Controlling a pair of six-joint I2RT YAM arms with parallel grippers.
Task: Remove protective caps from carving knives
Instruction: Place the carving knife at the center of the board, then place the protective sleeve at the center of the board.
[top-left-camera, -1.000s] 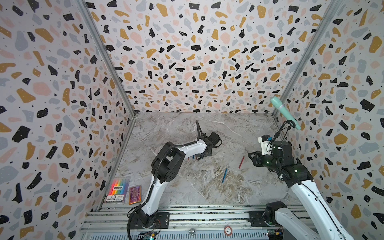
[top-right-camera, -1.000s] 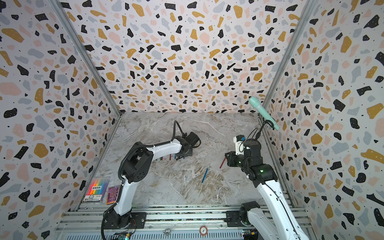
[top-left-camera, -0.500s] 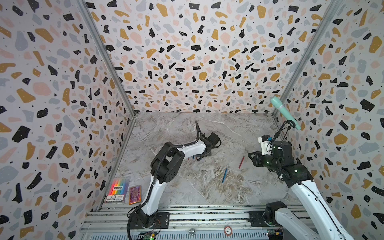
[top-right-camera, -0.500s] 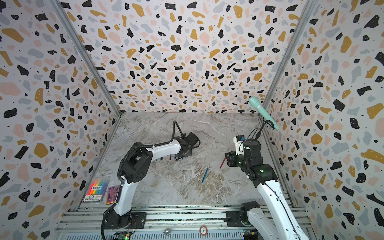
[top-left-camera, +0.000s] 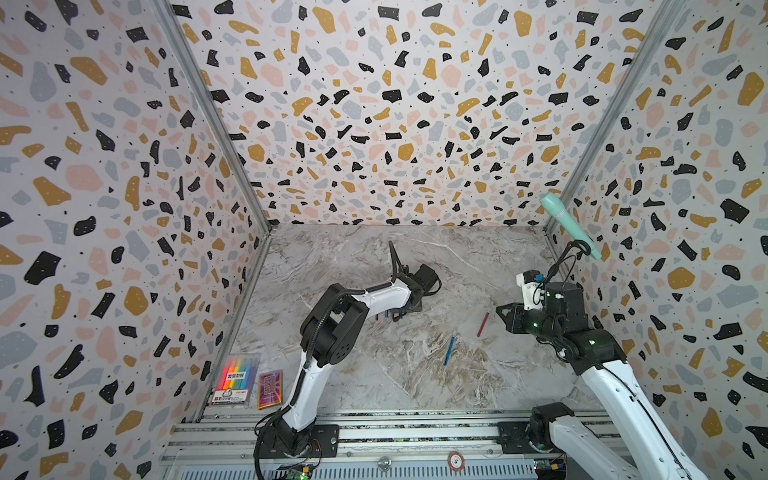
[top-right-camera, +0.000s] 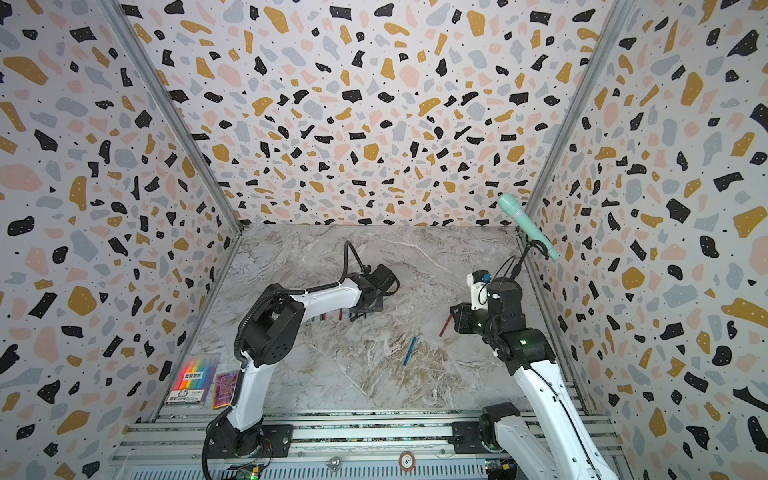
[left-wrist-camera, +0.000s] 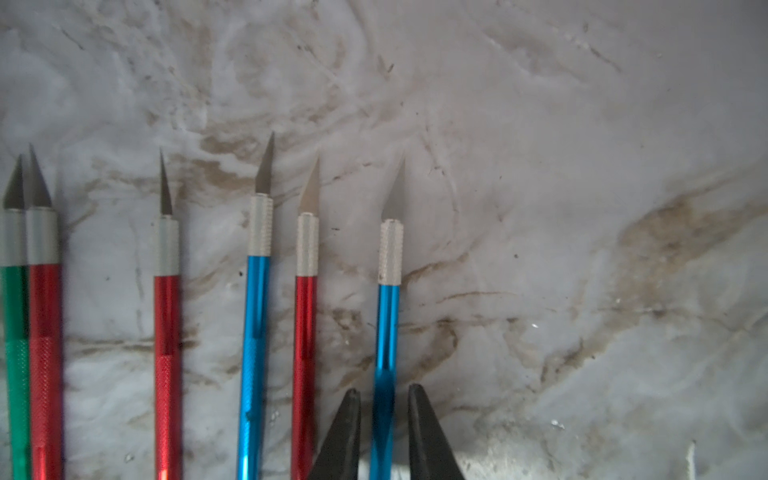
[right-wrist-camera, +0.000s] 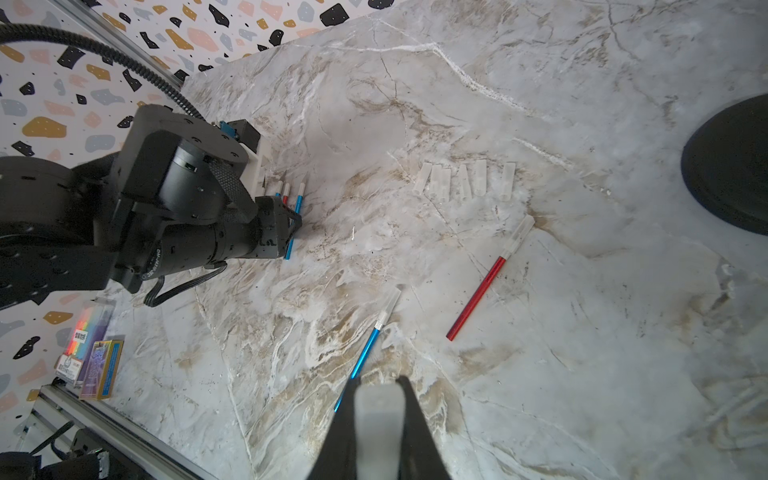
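"So which step was the robot on?"

"By the look of it, the tail end of one uncapping. Six bare-bladed knives (left-wrist-camera: 257, 316) showed in the left wrist view, side by side near the middle of the table (top-left-camera: 415, 395). The left claw (left-wrist-camera: 383, 388) sat low over the end one, a blue knife (left-wrist-camera: 390, 316)."

"Gripping it?"

"No. Its jaws stood a little apart, with a sliver of marble showing on either side of the shaft. The claw was released and touched nothing that could be seen."

"And the right claw (right-wrist-camera: 379, 380)?"

"Clenched on a clear cap (right-wrist-camera: 378, 415), up off the table at about three o'clock of the row."

"What remained?"

"Two knives with caps on. The capped blue knife (top-left-camera: 449, 351) lay at four o'clock of the row and the capped red knife (top-left-camera: 482, 324) at three o'clock, both well apart from it. The loose caps (right-wrist-camera: 480, 176) lay in a line at roughly eleven o'clock of the red one."

"So the next move?"

"Probably the right claw had to lay its cap beside that line. The left had to lift straight off the row without nudging the blades. After that, one claw would need a capped knife by its shaft while the other pinched the cap and pulled along the axis."

"Any risk?"

"The shafts were thin and round, so a skewed grip could roll one."
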